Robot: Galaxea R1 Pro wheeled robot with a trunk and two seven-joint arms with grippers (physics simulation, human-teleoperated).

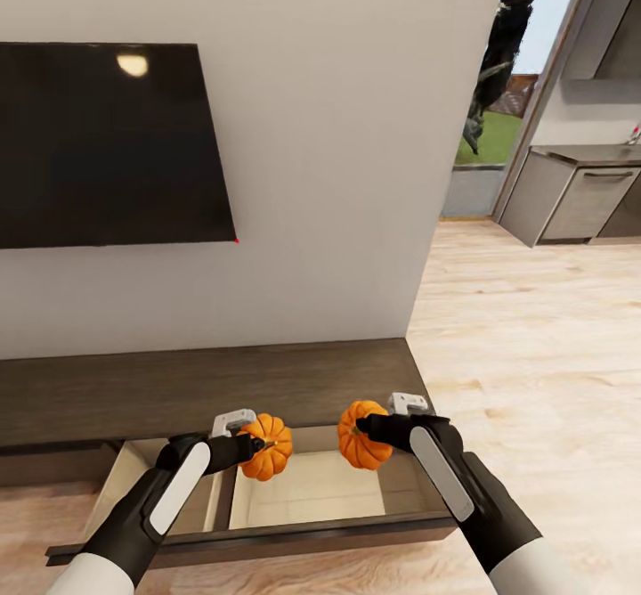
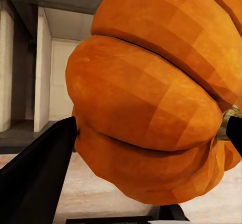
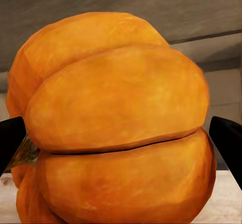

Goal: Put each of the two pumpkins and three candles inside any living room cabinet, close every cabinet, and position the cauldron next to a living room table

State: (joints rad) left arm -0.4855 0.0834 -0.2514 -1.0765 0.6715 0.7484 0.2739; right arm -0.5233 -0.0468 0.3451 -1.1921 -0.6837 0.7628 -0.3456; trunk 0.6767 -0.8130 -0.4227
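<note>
2 black arms (image 1: 169,488) — white panels, grey wrists.

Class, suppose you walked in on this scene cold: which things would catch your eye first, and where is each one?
Two bright orange pumpkins stand out: the left gripper holds the left pumpkin and the right gripper holds the right pumpkin, both above the open drawer of the low dark-brown cabinet. Above, a large black screen hangs on the pale wall.

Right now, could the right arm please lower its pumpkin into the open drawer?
Probably yes: the right pincer holds its pumpkin above the open drawer, with nothing visible between them.
</note>
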